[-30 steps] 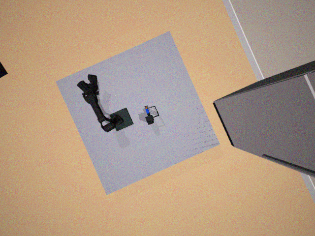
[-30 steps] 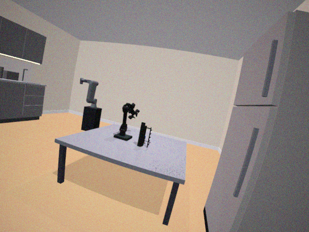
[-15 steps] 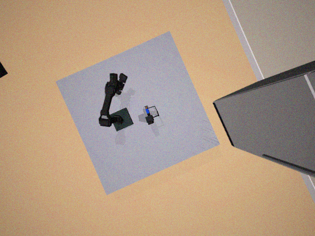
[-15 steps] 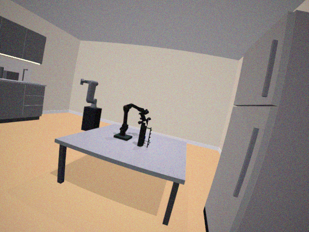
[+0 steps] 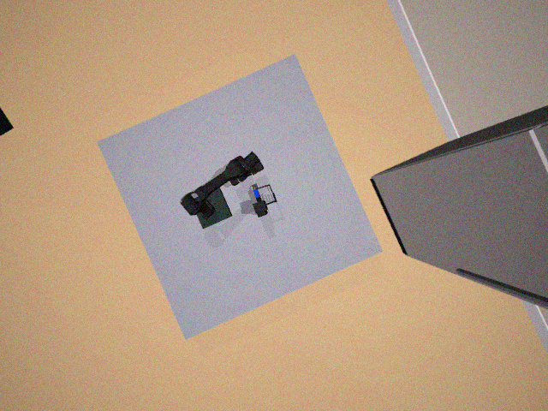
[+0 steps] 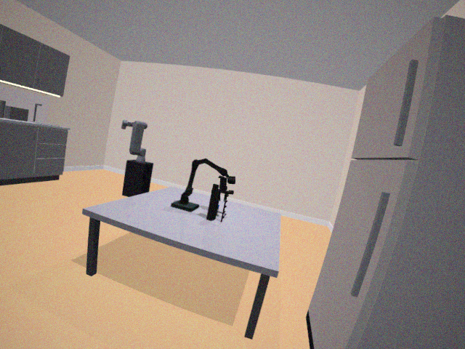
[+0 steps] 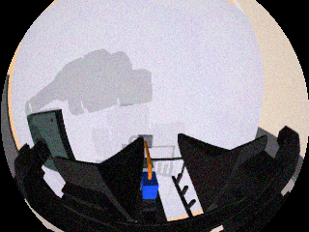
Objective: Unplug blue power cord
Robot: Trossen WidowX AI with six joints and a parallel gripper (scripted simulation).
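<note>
1. Grey table (image 5: 154, 154) fills the middle of the top view, with tan floor all around it.
2. The black arm (image 5: 221, 176) stands on a dark base plate (image 5: 217, 210) near the middle of the table. It reaches up and to the right.
3. The gripper (image 5: 253, 163) is at the end of the arm. Its two fingers are spread part way, and nothing is pinched between them.
4. The blue plug (image 5: 255, 193) sits just below the gripper in the top view, near it but apart from it. A small orange bit sticks out of the plug's end on the gripper's side.
5. In the wrist view the plug (image 7: 150, 188) shows low down in the gap between the two dark fingers, closer to the left one.
6. A black block (image 5: 259, 207) touches the plug's other end. A black wire rack (image 5: 268, 193) is just beside the plug on the right.
7. From the side, the gripper (image 6: 226, 185) hangs just above the tall block (image 6: 213, 203).
8. A big grey fridge (image 5: 464, 212) stands on the far right, off the table.
</note>
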